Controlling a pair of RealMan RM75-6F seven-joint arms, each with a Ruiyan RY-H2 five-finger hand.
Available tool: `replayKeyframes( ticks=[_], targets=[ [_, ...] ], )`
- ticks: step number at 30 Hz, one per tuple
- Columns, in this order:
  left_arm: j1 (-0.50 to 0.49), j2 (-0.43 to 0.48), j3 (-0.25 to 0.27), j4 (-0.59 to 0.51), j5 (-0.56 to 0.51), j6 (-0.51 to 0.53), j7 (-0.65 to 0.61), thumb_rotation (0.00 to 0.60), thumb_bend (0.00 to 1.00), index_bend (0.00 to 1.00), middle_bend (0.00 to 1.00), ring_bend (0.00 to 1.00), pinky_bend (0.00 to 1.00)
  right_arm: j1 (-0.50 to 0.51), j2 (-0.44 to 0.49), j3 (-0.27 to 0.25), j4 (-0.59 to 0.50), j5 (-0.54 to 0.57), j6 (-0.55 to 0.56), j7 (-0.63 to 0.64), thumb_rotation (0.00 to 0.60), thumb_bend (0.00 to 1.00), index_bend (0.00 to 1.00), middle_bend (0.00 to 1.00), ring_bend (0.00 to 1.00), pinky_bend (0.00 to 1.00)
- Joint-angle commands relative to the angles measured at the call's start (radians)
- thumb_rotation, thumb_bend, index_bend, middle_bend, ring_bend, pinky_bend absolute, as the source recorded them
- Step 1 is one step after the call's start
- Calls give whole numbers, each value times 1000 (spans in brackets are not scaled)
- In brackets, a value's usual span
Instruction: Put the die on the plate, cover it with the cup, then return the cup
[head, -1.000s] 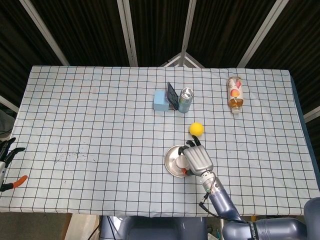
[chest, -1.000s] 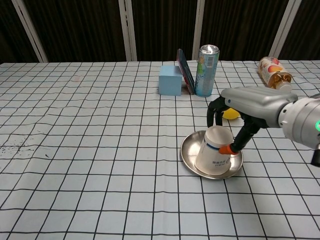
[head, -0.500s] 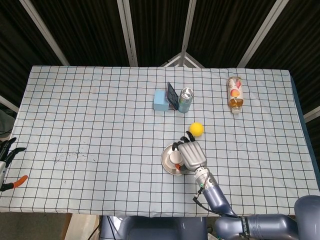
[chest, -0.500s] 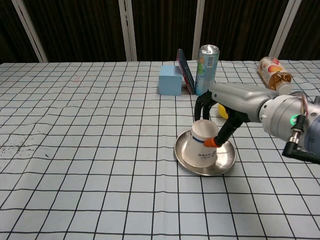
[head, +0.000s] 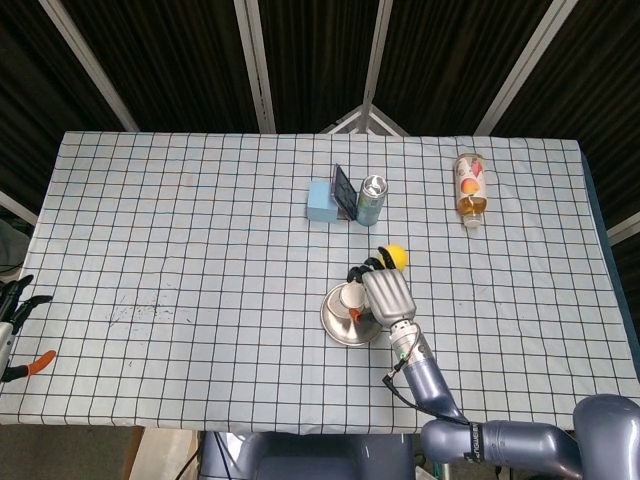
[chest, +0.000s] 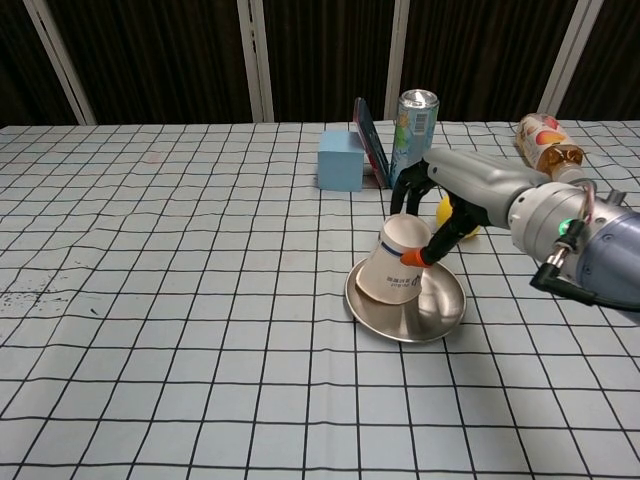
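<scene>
- The desk (head: 150, 250) fills most of the head view under a checked cloth; its whole left half lies bare, and so does the strip along the lower edge.
- The right hand (chest: 435, 215) is at the cup (chest: 395, 262) near the frame centre in the chest view, fingers behind it and one fingertip pressed against its side.
- The left hand (head: 15, 305) shows only at the far lower-left edge of the head view (too little to say whether it holds anything).
- The plate (chest: 440, 310), a shallow metal dish, sits just below centre.
- The cup is upside down and tilted, its mouth down on the plate's left part.
- The die is not visible; I cannot tell whether it lies under the cup.
- A yellow ball (head: 394, 256) lies just behind the right hand.
</scene>
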Motion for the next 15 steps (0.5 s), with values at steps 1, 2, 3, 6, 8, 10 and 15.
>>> replayKeyframes(
  ticks=[1, 2, 3, 6, 8, 10, 15],
  targets=[
    [0, 0, 0, 0, -1, 0, 0, 600, 296, 214, 0, 0, 24, -7, -2, -6, 26, -13, 5, -1, 600, 284, 577, 460, 225, 0],
    [0, 1, 0, 0, -1, 0, 0, 600, 296, 214, 0, 0, 24, -8, -2, -7, 29, -15, 6, -1, 600, 284, 579, 460, 225, 0],
    [0, 1, 0, 0, -1, 0, 0, 600, 296, 214, 0, 0, 24, -12, 3, -11, 33, -16, 7, -5, 600, 284, 582, 460, 225, 0],
    [1, 0, 0, -1, -1, 1, 2, 600, 296, 215, 0, 0, 23, -21, 25, -22, 25, -17, 2, -14, 600, 284, 584, 461, 225, 0],
    [0, -1, 1, -2, -1, -2, 6, 600, 296, 216, 0, 0, 23, -29, 55, -36, -6, -20, -12, -15, 600, 283, 586, 461, 225, 0],
    [0, -1, 2, -4, 0, -2, 9, 600, 296, 217, 0, 0, 23, -36, 78, -44, -37, -27, -18, -15, 600, 283, 598, 461, 225, 0],
    [1, -2, 3, -7, 2, 0, 15, 600, 296, 220, 0, 0, 24, -51, 122, -74, -108, -58, -16, -36, 600, 287, 624, 463, 225, 0]
  ],
)
